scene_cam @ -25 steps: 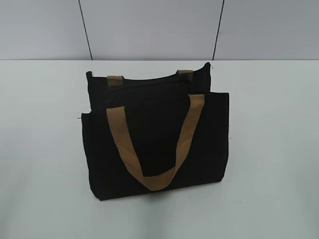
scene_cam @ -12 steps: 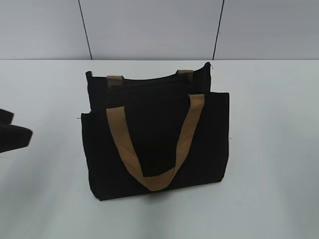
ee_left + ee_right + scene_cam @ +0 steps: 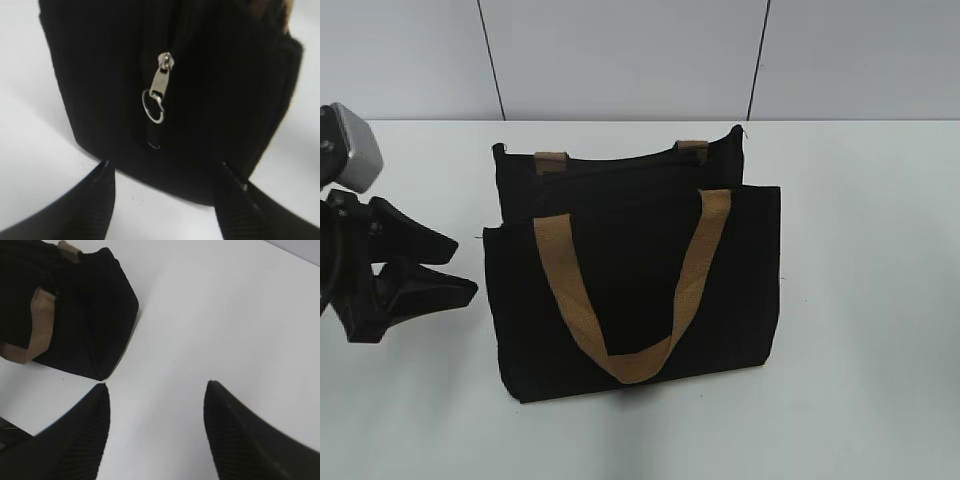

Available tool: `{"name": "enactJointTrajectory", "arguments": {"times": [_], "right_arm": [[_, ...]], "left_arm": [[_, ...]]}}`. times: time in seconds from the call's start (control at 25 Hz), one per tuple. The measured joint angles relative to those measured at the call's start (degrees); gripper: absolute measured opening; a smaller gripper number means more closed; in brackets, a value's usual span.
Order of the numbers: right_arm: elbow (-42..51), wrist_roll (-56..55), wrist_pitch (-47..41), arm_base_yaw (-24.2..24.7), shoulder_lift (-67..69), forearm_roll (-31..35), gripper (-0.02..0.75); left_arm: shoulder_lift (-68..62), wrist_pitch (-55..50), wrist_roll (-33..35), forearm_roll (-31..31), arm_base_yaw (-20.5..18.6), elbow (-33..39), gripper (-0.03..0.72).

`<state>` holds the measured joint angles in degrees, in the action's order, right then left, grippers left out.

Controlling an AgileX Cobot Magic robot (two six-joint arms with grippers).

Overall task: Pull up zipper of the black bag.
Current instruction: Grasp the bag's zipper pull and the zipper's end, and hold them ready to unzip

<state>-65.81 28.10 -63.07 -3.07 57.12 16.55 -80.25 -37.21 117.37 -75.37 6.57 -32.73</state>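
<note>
- While the black bag (image 3: 632, 270) stands upright on the white table (image 3: 865, 300), the left gripper (image 3: 460, 268) hovers just beside its left end, fingers spread, holding nothing.
- Seen from the left wrist, the zipper (image 3: 159, 85) runs down that end of the bag, its silver pull and ring hanging between the parted fingers (image 3: 97, 187), untouched.
- The right gripper (image 3: 156, 390) waits near the bag's other end, fingers wide apart over bare table.
- A tan handle (image 3: 635, 290) droops down the bag's front.
</note>
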Motion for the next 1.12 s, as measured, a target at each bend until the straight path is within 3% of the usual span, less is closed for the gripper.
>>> {"name": "enactJointTrajectory", "arguments": {"times": [0.2, 0.4, 1.12], "right_arm": [[-1.1, 0.6, -0.1, 0.0, 2.4, 1.0, 0.465], [-1.1, 1.1, -0.1, 0.0, 2.4, 2.4, 0.465], [-1.1, 1.2, -0.1, 0.0, 2.4, 2.5, 0.465]], "left_arm": [[-8.5, -1.3, 18.6, -11.6, 0.0, 0.0, 0.469], [-15.2, -3.2, 26.9, -19.3, 0.0, -0.6, 0.469], [-22.6, -8.4, 28.9, -23.6, 0.4, -3.7, 0.469]]}}
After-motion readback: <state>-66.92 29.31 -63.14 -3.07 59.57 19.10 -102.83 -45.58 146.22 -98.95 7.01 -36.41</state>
